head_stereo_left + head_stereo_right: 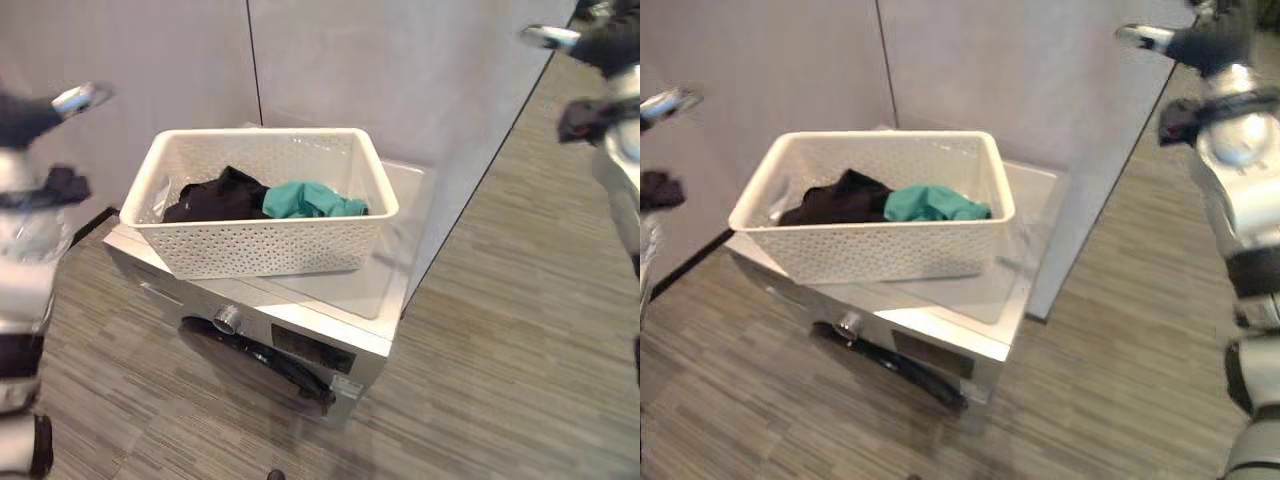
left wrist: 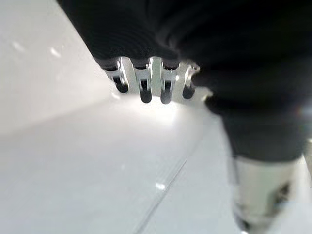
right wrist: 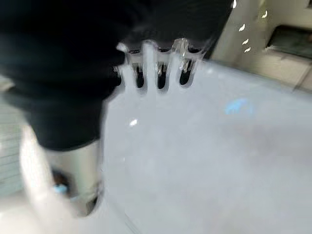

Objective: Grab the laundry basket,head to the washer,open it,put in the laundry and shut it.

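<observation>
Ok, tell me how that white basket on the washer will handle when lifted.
The basket looks like rigid perforated plastic, so it should hold its shape. With just a black garment and a teal one inside, it is probably light. The clothes may slide when it tilts.

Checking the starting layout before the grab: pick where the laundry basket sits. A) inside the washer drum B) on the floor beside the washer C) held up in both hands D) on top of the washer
D: the white laundry basket, holding dark and teal clothes, rests on the washer top, with both hands raised clear of it.
</observation>
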Robot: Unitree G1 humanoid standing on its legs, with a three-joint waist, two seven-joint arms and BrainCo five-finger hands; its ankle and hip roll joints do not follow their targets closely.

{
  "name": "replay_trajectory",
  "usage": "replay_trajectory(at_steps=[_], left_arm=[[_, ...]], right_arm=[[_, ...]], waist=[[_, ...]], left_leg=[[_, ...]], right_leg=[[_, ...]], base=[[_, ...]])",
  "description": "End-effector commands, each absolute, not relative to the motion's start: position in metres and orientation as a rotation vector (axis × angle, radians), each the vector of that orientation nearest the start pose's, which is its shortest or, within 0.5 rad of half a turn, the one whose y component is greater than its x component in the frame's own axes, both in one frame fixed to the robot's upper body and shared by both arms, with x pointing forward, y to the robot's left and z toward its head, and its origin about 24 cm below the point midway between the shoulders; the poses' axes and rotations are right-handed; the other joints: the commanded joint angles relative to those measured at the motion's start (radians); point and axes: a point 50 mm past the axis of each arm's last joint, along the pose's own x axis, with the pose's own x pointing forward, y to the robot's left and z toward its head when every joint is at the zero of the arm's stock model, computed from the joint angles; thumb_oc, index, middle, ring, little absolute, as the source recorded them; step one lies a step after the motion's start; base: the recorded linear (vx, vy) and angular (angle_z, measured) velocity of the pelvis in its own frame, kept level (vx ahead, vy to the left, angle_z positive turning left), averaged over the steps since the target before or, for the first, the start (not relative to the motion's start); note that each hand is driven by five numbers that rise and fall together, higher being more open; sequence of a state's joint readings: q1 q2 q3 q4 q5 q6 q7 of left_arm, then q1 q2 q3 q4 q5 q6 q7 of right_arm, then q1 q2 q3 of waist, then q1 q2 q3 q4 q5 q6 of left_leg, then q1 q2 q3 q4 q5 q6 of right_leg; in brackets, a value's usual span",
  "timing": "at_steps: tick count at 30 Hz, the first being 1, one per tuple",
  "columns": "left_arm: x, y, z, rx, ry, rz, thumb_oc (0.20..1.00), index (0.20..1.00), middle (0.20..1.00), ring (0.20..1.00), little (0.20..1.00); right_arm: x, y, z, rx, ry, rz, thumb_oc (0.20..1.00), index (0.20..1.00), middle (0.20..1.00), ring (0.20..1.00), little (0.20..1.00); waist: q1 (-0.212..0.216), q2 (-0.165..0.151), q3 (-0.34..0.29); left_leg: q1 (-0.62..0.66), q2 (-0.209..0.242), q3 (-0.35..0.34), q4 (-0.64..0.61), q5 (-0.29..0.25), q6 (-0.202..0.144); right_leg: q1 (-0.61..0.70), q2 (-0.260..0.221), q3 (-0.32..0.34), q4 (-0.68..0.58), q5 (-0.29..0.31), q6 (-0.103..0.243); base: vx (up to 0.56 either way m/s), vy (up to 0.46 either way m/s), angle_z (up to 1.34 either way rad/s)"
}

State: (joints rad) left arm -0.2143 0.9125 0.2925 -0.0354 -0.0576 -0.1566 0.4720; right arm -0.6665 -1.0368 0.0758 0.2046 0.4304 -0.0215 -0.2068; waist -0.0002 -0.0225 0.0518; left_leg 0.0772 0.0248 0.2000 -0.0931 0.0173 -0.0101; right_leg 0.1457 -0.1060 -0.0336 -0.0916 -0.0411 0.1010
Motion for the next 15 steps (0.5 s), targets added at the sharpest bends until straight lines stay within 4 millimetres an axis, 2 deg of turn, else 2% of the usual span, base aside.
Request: replay_trajectory(at_steps=[1,4,5,6,8,10,11,12,13,15], left_arm=[[0.234,0.314,0.261,0.697,-0.826,0.587,1.000,1.000,1.000,1.000,1.000],[0.208,0.312,0.212,0.583,-0.703,0.565,1.000,1.000,1.000,1.000,1.000],[0.194,0.314,0.179,0.510,-0.581,0.576,1.000,1.000,1.000,1.000,1.000],[0.194,0.313,0.178,0.509,-0.578,0.571,1.000,1.000,1.000,1.000,1.000],[0.182,0.316,0.136,0.369,-0.421,0.624,1.000,1.000,1.000,1.000,1.000],[0.177,0.316,0.095,0.337,-0.232,0.628,1.000,1.000,1.000,1.000,1.000],[0.178,0.315,0.093,0.336,-0.231,0.624,1.000,1.000,1.000,1.000,1.000],[0.175,0.314,0.056,0.315,-0.057,0.609,1.000,1.000,1.000,1.000,1.000],[0.175,0.309,0.032,0.279,0.036,0.584,1.000,1.000,1.000,1.000,1.000],[0.172,0.289,-0.018,0.052,0.226,0.567,1.000,1.000,1.000,1.000,1.000]], right_arm=[[0.292,-0.315,0.297,-0.615,-0.589,-0.319,1.000,1.000,1.000,1.000,1.000],[0.254,-0.339,0.248,-0.562,-0.502,-0.344,1.000,1.000,1.000,1.000,1.000],[0.230,-0.354,0.225,-0.559,-0.432,-0.383,1.000,1.000,1.000,1.000,1.000],[0.229,-0.355,0.225,-0.561,-0.428,-0.385,1.000,1.000,1.000,1.000,1.000],[0.209,-0.362,0.203,-0.567,-0.347,-0.403,1.000,1.000,1.000,1.000,1.000],[0.200,-0.362,0.191,-0.554,-0.312,-0.403,1.000,1.000,1.000,1.000,1.000],[0.198,-0.363,0.191,-0.556,-0.309,-0.406,1.000,1.000,1.000,1.000,1.000],[0.199,-0.361,0.192,-0.558,-0.308,-0.390,1.000,1.000,1.000,1.000,1.000],[0.200,-0.360,0.196,-0.558,-0.328,-0.385,1.000,1.000,1.000,1.000,1.000],[0.210,-0.355,0.203,-0.566,-0.359,-0.366,1.000,1.000,1.000,1.000,1.000]], waist=[[0.028,0.000,-0.049],[0.025,-0.006,-0.045],[0.023,-0.012,-0.031],[0.026,-0.011,-0.036],[0.023,-0.016,-0.022],[0.018,-0.022,-0.014],[0.020,-0.020,-0.017],[0.016,-0.026,-0.008],[0.018,-0.029,-0.003],[0.024,-0.037,0.017]], left_leg=[[0.058,0.015,-0.071,0.052,-0.108,0.002],[0.059,0.025,-0.089,0.052,-0.115,-0.002],[0.045,0.031,-0.096,0.058,-0.101,-0.004],[0.051,0.032,-0.100,0.055,-0.111,-0.005],[0.046,0.042,-0.107,0.055,-0.104,-0.013],[0.038,0.050,-0.110,0.051,-0.094,-0.020],[0.038,0.051,-0.112,0.051,-0.093,-0.021],[0.031,0.059,-0.114,0.050,-0.080,-0.028],[0.026,0.066,-0.117,0.051,-0.072,-0.033],[0.014,0.081,-0.123,0.064,-0.060,-0.042]], right_leg=[[-0.022,-0.091,-0.098,0.073,0.019,0.059],[-0.009,-0.084,-0.106,0.068,-0.003,0.053],[-0.012,-0.077,-0.110,0.064,-0.004,0.041],[-0.006,-0.076,-0.111,0.062,-0.013,0.043],[0.003,-0.065,-0.118,0.048,-0.020,0.035],[0.005,-0.055,-0.117,0.032,-0.025,0.028],[0.006,-0.054,-0.119,0.030,-0.025,0.027],[0.006,-0.047,-0.117,0.026,-0.025,0.021],[0.006,-0.042,-0.119,0.026,-0.025,0.016],[0.004,-0.030,-0.124,0.035,-0.033,0.006]], base=[[-0.08,-0.096,0.04],[-0.07,-0.126,0.05],[-0.04,-0.129,0.16],[-0.11,-0.150,0.27],[-0.08,-0.153,0.22],[-0.09,-0.144,0.07],[-0.12,-0.166,0.04],[-0.12,-0.154,0.09],[-0.17,-0.199,0.07],[-0.16,-0.156,0.04]])
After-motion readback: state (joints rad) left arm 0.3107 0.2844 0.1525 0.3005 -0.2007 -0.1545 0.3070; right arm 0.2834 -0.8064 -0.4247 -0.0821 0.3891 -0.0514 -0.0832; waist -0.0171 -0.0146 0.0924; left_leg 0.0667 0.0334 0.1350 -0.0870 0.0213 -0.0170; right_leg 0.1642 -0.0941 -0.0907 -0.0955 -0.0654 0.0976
